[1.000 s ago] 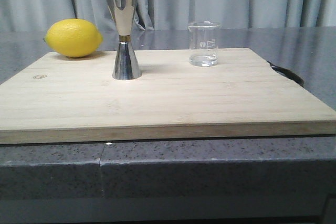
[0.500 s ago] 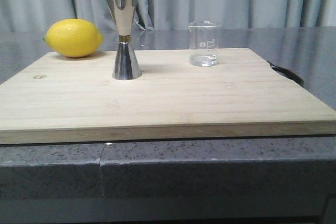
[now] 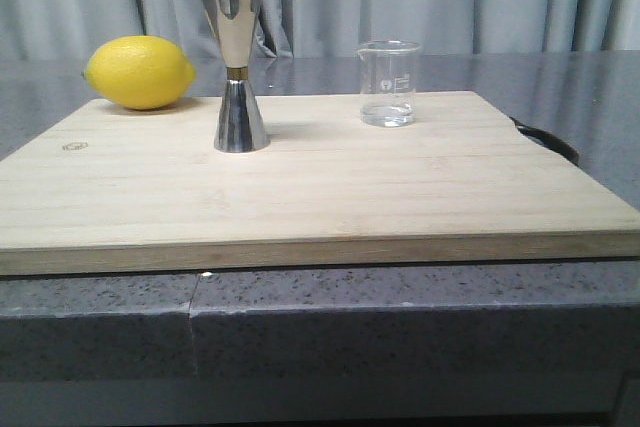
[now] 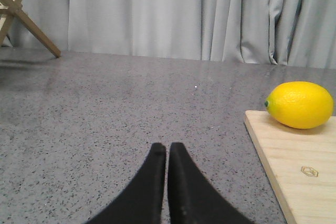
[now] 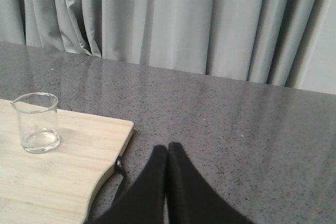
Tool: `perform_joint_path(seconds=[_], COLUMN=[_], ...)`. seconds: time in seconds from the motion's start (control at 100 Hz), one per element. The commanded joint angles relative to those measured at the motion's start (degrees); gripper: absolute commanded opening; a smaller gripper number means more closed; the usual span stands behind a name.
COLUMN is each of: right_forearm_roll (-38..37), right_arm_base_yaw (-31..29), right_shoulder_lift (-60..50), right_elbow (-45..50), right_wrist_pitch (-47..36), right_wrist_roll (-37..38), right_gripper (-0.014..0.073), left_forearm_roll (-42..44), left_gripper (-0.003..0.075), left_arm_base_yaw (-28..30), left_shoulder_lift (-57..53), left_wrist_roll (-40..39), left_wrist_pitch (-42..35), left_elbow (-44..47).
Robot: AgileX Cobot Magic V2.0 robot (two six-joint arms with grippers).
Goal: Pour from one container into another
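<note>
A small clear glass beaker (image 3: 387,84) with a little clear liquid stands upright on the wooden cutting board (image 3: 320,182), towards its back right; the right wrist view also shows the beaker (image 5: 37,123). The steel hourglass jigger (image 3: 238,62) stands upright left of centre on the board, taller than the beaker. Neither gripper appears in the front view. My left gripper (image 4: 167,147) is shut and empty over the grey counter, left of the board. My right gripper (image 5: 167,148) is shut and empty over the counter, off the board's right edge.
A yellow lemon (image 3: 140,72) lies at the board's back left corner, and the left wrist view shows the same lemon (image 4: 300,104). A black handle loop (image 3: 545,137) sticks out at the board's right edge. Grey curtains hang behind. A wooden stand leg (image 4: 31,22) is far left.
</note>
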Motion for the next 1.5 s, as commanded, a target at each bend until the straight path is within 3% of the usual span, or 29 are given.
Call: perform_joint_path(seconds=[0.0,0.81,1.13,1.2,1.39,1.44,1.49], right_forearm_roll=[0.80,0.80,0.80,0.80,0.80,0.80,0.80], right_arm_base_yaw=[-0.27,-0.27,-0.27,-0.27,-0.27,-0.27,-0.27], right_shoulder_lift=[-0.18,-0.18,-0.18,-0.18,-0.18,-0.18,-0.18], right_elbow=[-1.56,-1.56,-1.56,-1.56,-1.56,-1.56,-1.56], right_wrist_pitch=[-3.06,-3.17,-3.17,-3.17,-3.17,-3.17,-3.17], right_wrist_roll=[-0.39,-0.39,-0.39,-0.39,-0.39,-0.39,-0.39], right_gripper=[-0.0052,-0.0052,-0.0052,-0.0052,-0.0052,-0.0052,-0.0052], left_forearm_roll=[-1.27,-1.27,2.14,12.39,64.33,71.70,74.60], left_gripper=[-0.0019,-0.0019,-0.0019,-0.0019,-0.0019,-0.0019,-0.0019], left_arm_base_yaw=[-0.40,-0.40,-9.46,-9.74,-9.63,-9.63,-9.63], left_shoulder_lift=[0.44,0.44,0.19,-0.06,-2.91,-4.16,-5.45], left_wrist_roll=[-0.72,-0.72,-1.08,-11.72,-71.93,-79.70,-81.48], left_wrist_pitch=[-0.18,0.98,-3.64,-3.94,-3.82,-4.03,-4.17], left_elbow=[-1.48,-1.48,-1.45,-1.45,-1.45,-1.20,-0.76])
